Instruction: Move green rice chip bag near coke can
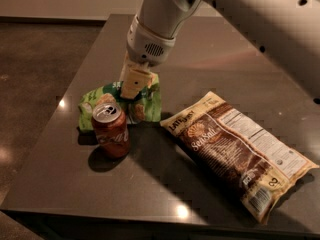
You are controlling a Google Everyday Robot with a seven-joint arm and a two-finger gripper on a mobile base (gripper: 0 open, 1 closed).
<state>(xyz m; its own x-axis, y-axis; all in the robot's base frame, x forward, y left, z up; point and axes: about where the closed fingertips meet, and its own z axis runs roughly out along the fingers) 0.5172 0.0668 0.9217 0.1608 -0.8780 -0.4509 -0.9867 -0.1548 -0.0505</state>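
camera view: downward end effector (133, 88) atop green bag (149, 105)

The white arm (240, 14) reaches in from the upper right and bends steeply down at the wrist (150, 44). The gripper (132, 93) points down, left of centre, its tan fingers (136, 79) opening on the bag (148, 106).

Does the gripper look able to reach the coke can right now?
Probably yes: the gripper is on the green rice chip bag just behind the coke can, whose top is uncovered, but it is still releasing the bag.
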